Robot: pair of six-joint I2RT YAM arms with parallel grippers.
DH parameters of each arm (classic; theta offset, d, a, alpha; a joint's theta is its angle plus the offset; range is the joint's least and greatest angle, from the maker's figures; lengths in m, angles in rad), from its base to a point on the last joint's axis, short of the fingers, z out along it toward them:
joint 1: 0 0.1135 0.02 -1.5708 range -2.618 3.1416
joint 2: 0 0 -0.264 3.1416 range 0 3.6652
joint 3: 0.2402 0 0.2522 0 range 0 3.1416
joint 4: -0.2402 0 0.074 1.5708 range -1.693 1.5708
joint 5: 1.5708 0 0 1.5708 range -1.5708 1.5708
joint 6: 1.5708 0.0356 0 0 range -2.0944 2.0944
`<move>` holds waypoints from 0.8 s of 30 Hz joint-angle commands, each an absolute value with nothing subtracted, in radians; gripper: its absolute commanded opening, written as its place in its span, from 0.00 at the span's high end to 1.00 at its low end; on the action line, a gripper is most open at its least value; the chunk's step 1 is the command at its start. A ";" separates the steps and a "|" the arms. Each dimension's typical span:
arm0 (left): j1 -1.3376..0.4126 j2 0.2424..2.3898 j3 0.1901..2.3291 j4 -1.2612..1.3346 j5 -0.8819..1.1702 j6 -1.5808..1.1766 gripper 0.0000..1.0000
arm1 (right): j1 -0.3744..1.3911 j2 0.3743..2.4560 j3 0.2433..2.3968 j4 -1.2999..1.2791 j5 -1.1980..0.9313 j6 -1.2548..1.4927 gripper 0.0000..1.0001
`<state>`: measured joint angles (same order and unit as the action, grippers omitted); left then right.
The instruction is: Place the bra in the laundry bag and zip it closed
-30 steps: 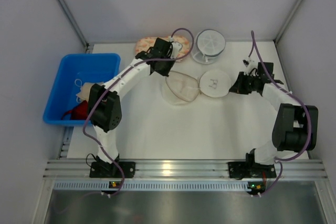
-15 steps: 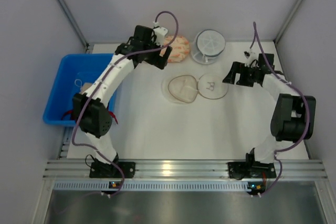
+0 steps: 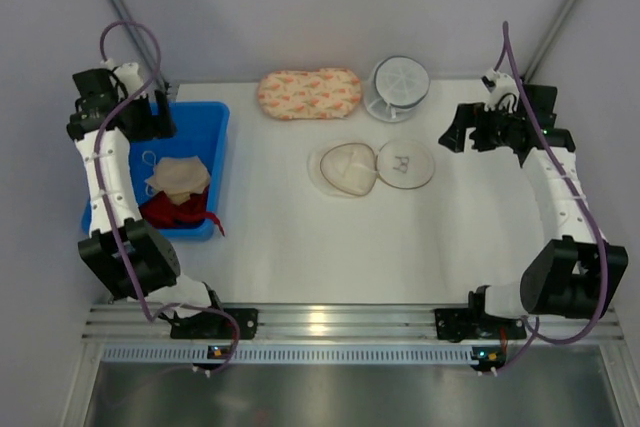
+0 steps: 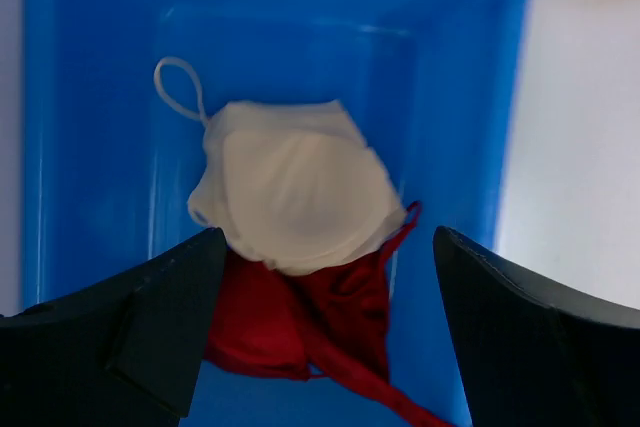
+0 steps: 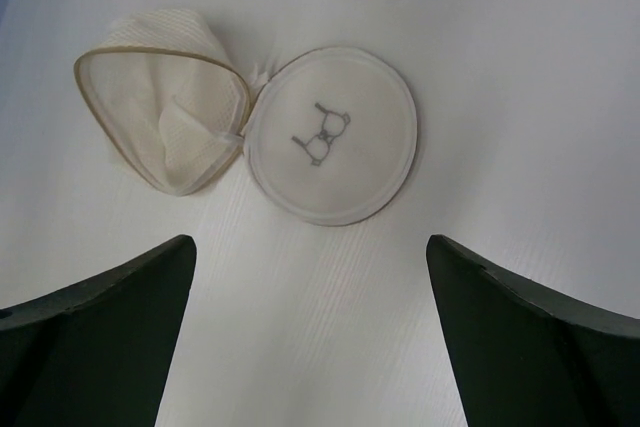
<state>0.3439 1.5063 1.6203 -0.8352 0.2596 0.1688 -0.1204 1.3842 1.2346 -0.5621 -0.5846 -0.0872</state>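
Our left claw hangs wide open over the bra; our right claw, also wide, to the right of the laundry bag.

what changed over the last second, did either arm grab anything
The left gripper swung left from beside the floral pouch and now hovers open over the bra in the blue bin. The right gripper drew back from the laundry bag, also open. Neither holds anything. The bag stayed open in about the same place; the pouch, white container and red cloth did not move.
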 commanded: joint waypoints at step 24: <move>0.526 1.986 1.629 -0.700 0.206 0.109 0.53 | -0.156 1.140 1.175 -0.721 -0.437 -0.210 0.01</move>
